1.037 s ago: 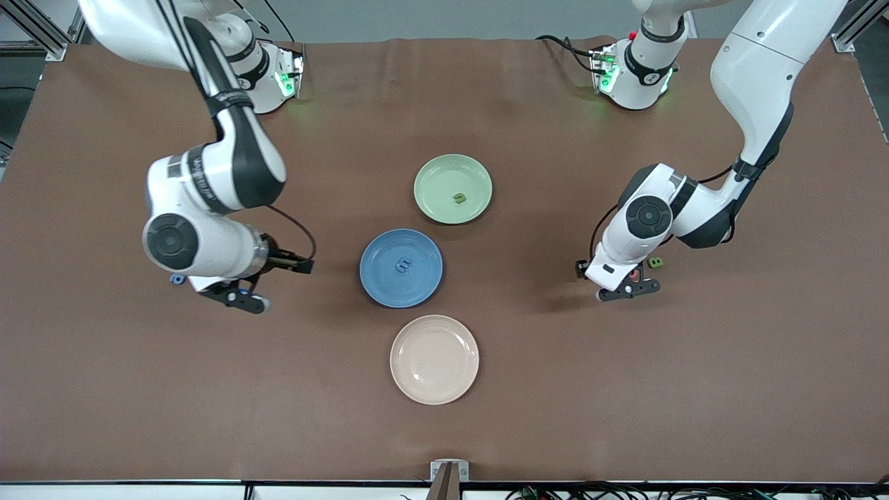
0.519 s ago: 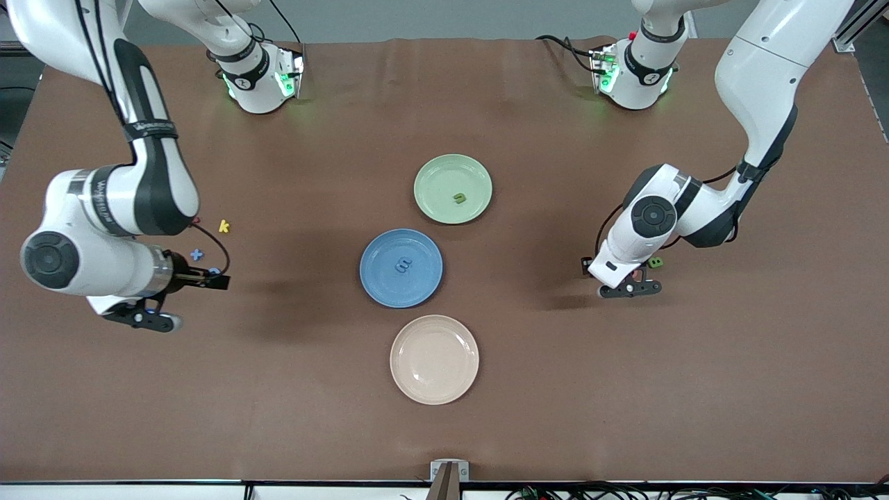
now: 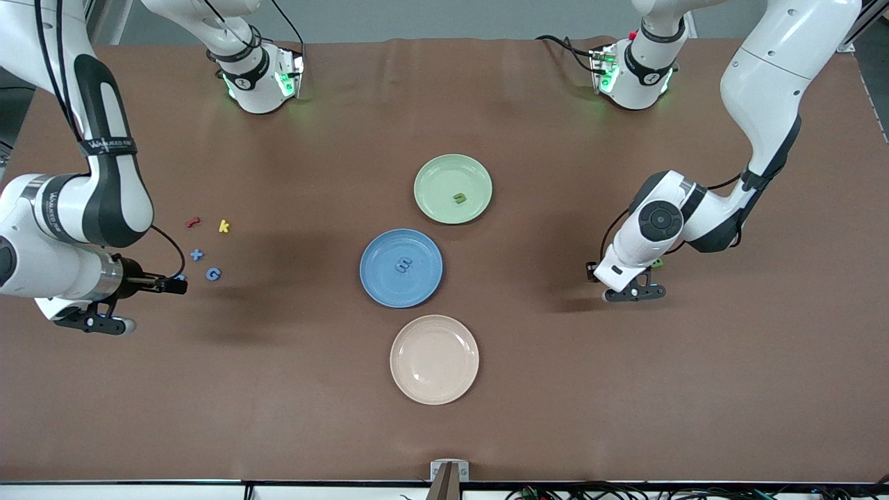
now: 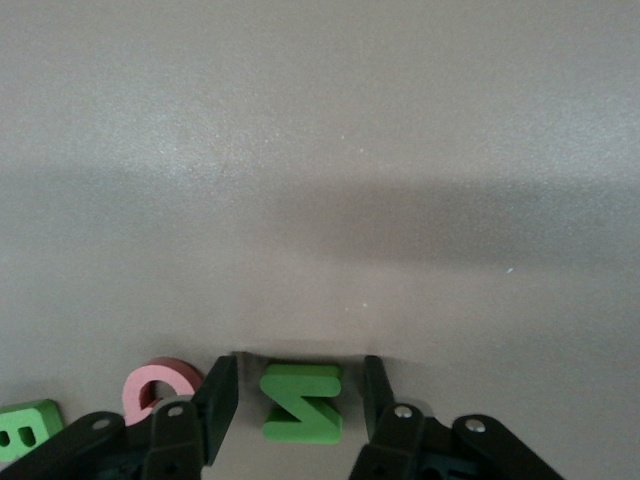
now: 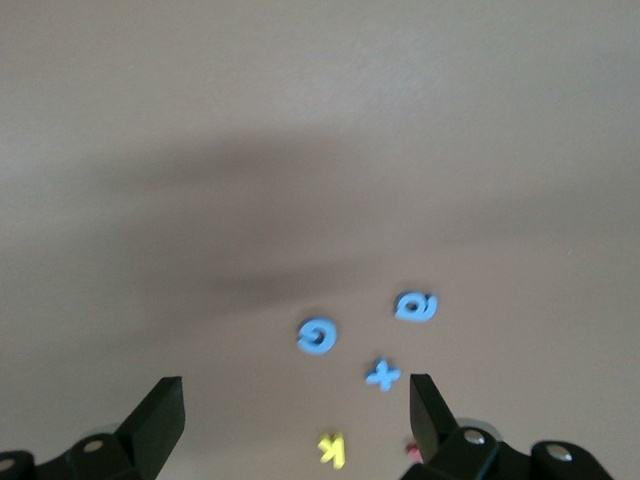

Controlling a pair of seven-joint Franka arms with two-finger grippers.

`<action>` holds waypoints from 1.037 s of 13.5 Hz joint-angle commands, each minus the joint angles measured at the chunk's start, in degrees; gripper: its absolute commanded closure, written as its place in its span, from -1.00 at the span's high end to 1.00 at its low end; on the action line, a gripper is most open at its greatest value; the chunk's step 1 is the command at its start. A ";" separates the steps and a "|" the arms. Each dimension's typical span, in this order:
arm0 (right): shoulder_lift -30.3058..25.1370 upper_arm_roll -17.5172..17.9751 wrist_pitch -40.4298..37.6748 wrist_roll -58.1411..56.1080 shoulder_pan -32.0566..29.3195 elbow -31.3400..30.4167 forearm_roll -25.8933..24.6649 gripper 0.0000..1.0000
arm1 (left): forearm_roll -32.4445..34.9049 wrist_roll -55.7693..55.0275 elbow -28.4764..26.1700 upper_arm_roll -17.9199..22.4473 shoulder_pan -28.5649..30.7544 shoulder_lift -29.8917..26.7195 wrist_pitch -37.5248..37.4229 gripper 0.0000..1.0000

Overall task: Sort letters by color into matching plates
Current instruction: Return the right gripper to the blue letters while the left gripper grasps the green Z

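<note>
the green n (image 4: 302, 403) lies flat on the table between the left gripper's (image 4: 301, 392) part-open fingers, not yet pinched, while the right gripper (image 5: 297, 410) hangs wide open above the blue letters.

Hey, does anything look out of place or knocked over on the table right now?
Nothing stands out. The green plate holds one green letter, the blue plate one blue letter, and the cream plate sits flat. Loose letters such as the blue G simply lie unsorted on the table.
</note>
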 commanded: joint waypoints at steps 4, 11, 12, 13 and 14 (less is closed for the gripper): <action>0.42 1.30 14.02 -1.80 -1.74 -9.88 -0.87 0.96 | 1.02 -0.48 -0.72 -0.48 0.40 -0.13 0.64 -0.02; 2.35 1.65 20.28 -1.71 -1.56 -14.91 -0.26 0.69 | 0.41 -0.03 -1.87 -1.80 1.72 -3.46 0.20 -0.98; 2.79 1.65 21.16 -1.71 -1.65 -15.35 -0.26 0.63 | -0.03 -0.47 -1.86 -2.93 1.90 -4.16 -0.06 -0.98; 2.88 1.65 22.04 -1.80 -1.74 -16.14 -0.26 0.61 | -0.91 -1.52 -1.86 -4.08 1.90 -5.13 -0.68 -0.98; 2.88 1.65 22.22 -1.80 -1.83 -16.58 -0.26 0.61 | -1.87 -3.45 -1.78 -5.39 1.81 -5.66 -1.29 -0.99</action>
